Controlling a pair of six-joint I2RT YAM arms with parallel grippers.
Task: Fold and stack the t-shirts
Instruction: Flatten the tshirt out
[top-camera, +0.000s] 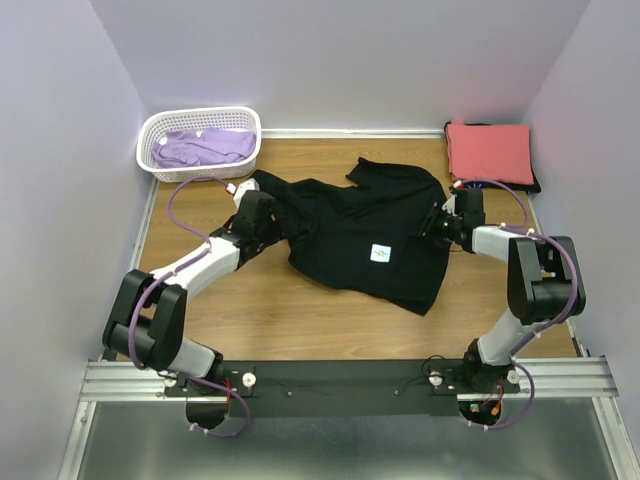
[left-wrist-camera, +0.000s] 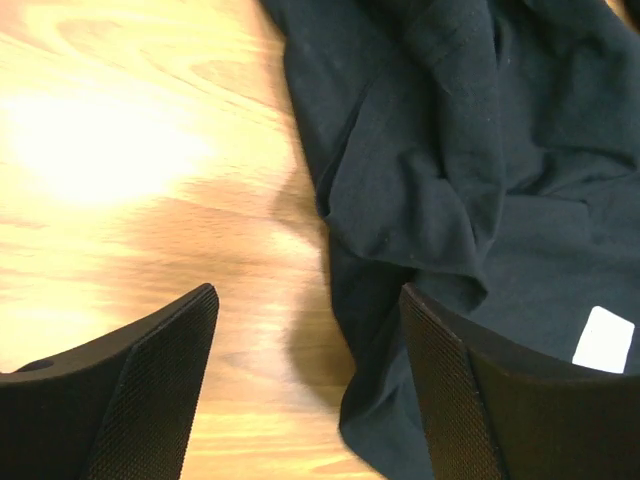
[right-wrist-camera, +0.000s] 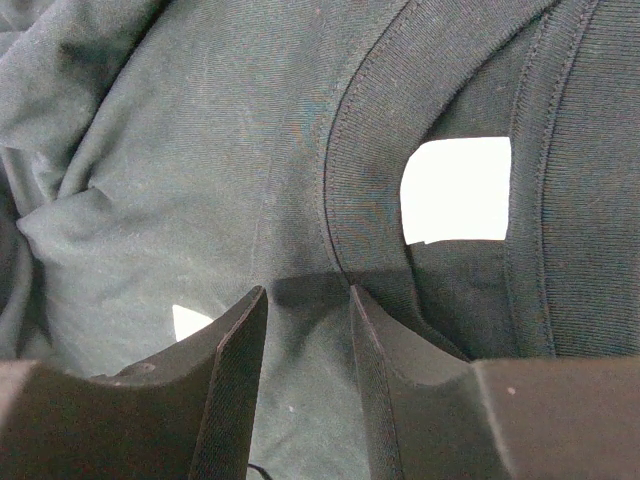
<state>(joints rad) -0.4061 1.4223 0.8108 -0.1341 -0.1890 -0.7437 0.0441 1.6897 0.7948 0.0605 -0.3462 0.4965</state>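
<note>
**Top view.** The black t-shirt (top-camera: 370, 240) is shown lying rumpled and unfolded at the centre of the wooden table (top-camera: 260, 310), with a small white label (top-camera: 380, 253) turned upward. The left gripper (top-camera: 268, 215) is seen at the shirt's 9 o'clock edge, and the right gripper (top-camera: 437, 222) at its 3 o'clock edge. At 11 o'clock a white lattice basket (top-camera: 200, 112) is shown, with the lavender tee (top-camera: 205, 147) lying inside it. At 1 o'clock the coral-red tee (top-camera: 488, 150) is laid folded on a dark tee (top-camera: 532, 185), of which only an edge can be seen.

**Left wrist view.** The left gripper's fingers (left-wrist-camera: 170, 350) are spread wide. Nothing is held between them; bare wood and the shirt's hem are seen below.

**Right wrist view.** The right gripper's fingers (right-wrist-camera: 235, 350) are parted by a narrow gap above the fabric beside the ribbed collar (right-wrist-camera: 345, 180). No fold is seen gathered between them.
</note>
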